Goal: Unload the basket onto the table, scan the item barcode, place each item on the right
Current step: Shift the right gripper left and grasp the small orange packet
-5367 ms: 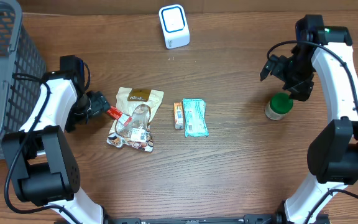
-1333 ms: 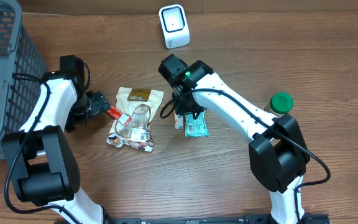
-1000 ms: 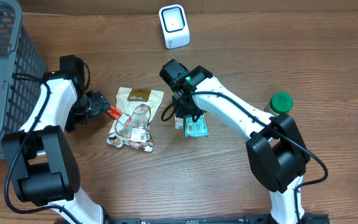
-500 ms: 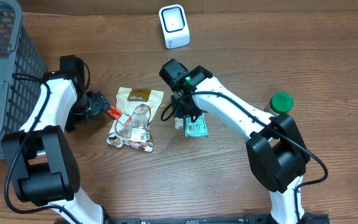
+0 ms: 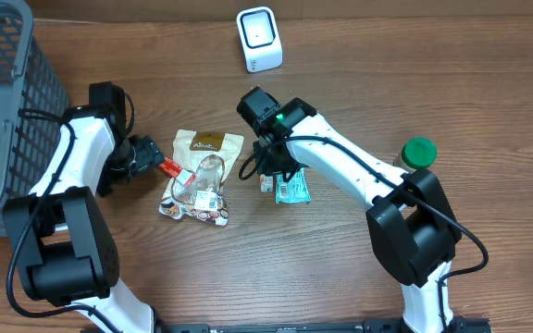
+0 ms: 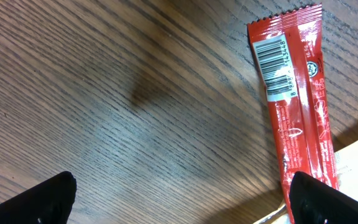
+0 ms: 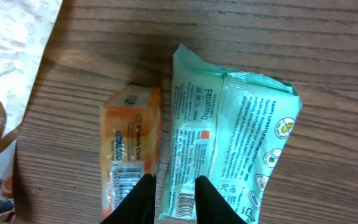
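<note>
A white barcode scanner (image 5: 259,39) stands at the table's back edge. In the middle, a teal packet (image 7: 229,137) and a small orange packet (image 7: 129,143) lie flat side by side, barcodes facing up. My right gripper (image 7: 176,202) hangs low over them, open only a little. Its two fingertips straddle the teal packet's left near corner by its barcode, and one fingertip (image 7: 143,199) sits over the gap between the packets. In the overhead view the right gripper (image 5: 271,174) covers the packets' upper ends. My left gripper (image 6: 182,208) is open wide over bare wood beside a red stick packet (image 6: 294,106).
A beige snack bag with smaller packets on it (image 5: 202,176) lies left of centre. A green-lidded jar (image 5: 416,155) stands at the right. A dark mesh basket (image 5: 7,102) fills the far left.
The right arm has swung from beside the jar at the right over to the teal and orange packets. It has held still over the last half second. The left arm has not moved.
</note>
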